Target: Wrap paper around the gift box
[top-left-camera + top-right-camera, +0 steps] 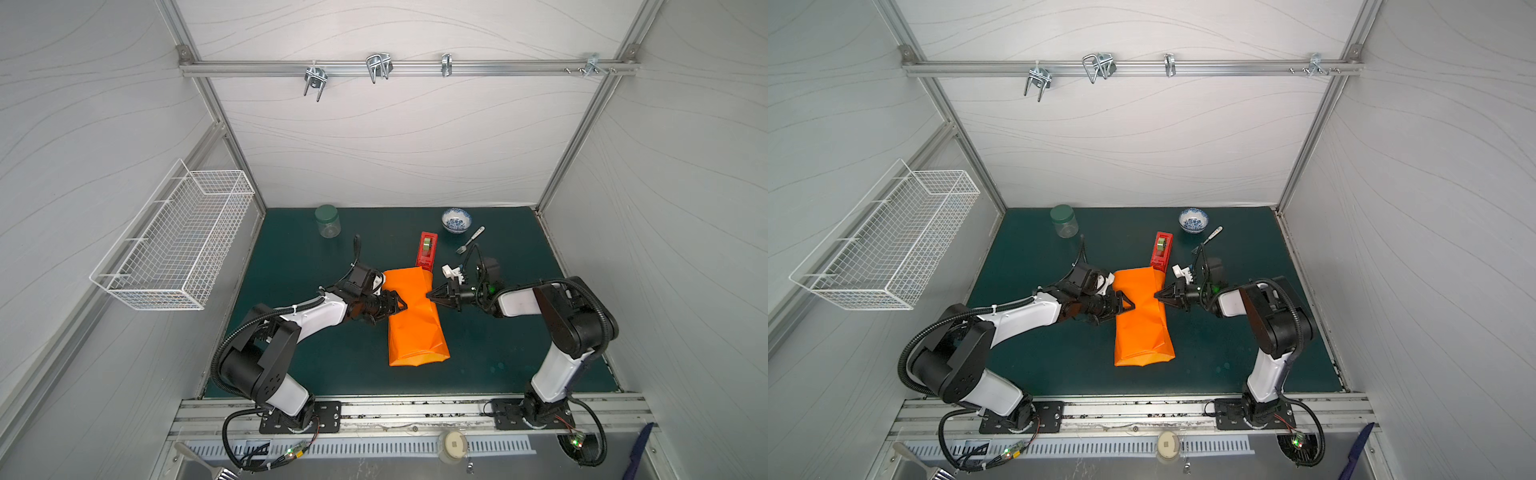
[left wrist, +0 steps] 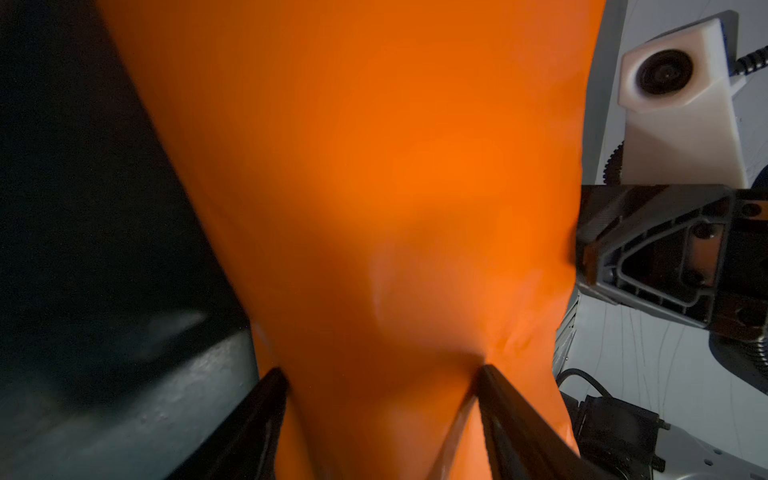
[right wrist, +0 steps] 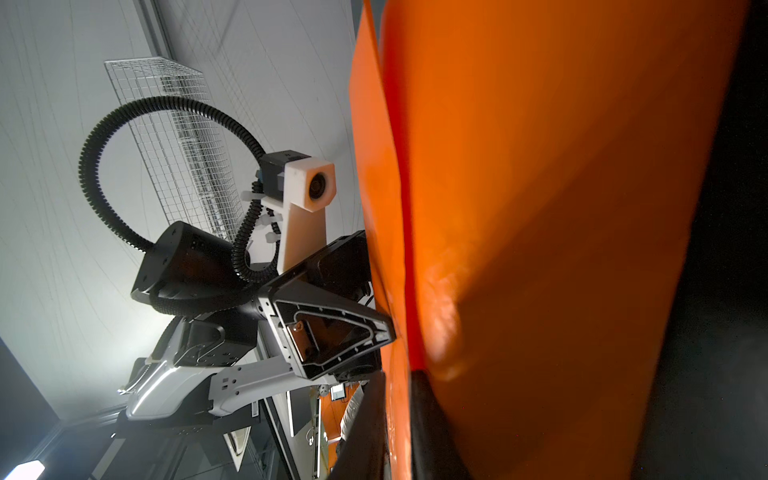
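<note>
The paper (image 1: 415, 320) lies in the middle of the mat (image 1: 311, 357) as a long, creased orange bundle. It runs toward the mat's near edge and leans slightly right at its near end, and only orange shows on it in every view. The left gripper (image 1: 401, 309) reaches in level from the mat's left side and meets the bundle's left flank near its far end. In the left wrist view its jaws stand wide, tips against the paper, which bulges into the gap and dimples at one fingertip (image 2: 488, 374). The right gripper (image 1: 429, 296) meets the opposite flank, straight across. In the right wrist view its jaws are a narrow slit apart with a thin flap of paper between them; I cannot tell whether they pinch it. A red tape dispenser (image 1: 427, 248) lies just beyond the bundle's far end. A blue-and-white bowl (image 1: 456, 220) and a fork (image 1: 469, 242) sit toward the far right corner, and a green-lidded jar (image 1: 327, 221) stands near the far edge on the left.
</note>
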`<state>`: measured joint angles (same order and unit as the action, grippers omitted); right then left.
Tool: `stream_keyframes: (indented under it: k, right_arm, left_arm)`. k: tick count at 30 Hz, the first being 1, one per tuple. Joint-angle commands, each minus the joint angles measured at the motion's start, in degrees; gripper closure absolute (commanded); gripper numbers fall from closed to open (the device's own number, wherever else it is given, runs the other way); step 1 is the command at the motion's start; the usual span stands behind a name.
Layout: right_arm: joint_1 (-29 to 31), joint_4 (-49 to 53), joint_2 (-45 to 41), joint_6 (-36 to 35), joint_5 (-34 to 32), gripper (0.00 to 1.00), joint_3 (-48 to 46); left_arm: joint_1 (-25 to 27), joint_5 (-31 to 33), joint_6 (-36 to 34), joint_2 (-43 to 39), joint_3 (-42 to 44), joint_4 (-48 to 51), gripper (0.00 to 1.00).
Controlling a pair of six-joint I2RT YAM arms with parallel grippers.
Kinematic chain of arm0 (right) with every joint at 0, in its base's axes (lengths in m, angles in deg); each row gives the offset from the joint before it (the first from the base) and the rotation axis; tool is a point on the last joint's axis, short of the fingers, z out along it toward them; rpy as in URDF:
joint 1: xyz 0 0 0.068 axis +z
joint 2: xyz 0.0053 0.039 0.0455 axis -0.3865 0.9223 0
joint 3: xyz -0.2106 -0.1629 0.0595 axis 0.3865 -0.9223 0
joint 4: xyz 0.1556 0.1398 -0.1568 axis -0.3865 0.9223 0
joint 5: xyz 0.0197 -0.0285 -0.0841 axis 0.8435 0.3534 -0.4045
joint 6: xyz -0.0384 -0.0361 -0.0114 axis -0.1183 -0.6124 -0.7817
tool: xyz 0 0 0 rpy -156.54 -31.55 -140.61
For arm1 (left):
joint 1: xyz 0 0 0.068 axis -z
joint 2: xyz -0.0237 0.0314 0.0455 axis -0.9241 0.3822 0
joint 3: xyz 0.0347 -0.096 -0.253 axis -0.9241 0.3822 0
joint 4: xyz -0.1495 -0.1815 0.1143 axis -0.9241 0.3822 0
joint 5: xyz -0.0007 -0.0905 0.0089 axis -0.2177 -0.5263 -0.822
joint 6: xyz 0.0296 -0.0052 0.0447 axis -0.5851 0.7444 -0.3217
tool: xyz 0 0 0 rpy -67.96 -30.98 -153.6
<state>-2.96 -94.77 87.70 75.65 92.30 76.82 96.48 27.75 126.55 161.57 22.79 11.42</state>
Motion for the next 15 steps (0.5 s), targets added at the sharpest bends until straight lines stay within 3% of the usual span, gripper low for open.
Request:
stream_keyframes:
  k: [1,7,15]
  right_arm:
    - [-1.3,8.7,-3.2,-6.2,-1.7,0.82,1.3]
    - [-1.8,30.9,-9.1,-22.0,-12.2,0.79,4.8]
    - [0.2,36.4,-7.9,-27.0,-14.7,0.7,7.6]
  left_arm:
    - [0.3,5.1,-2.0,1.2,2.4,7.7,0.27]
    - [0.2,5.4,-2.2,1.0,2.5,7.8,0.27]
    - [0.1,5.4,-2.3,1.0,2.4,8.0,0.27]
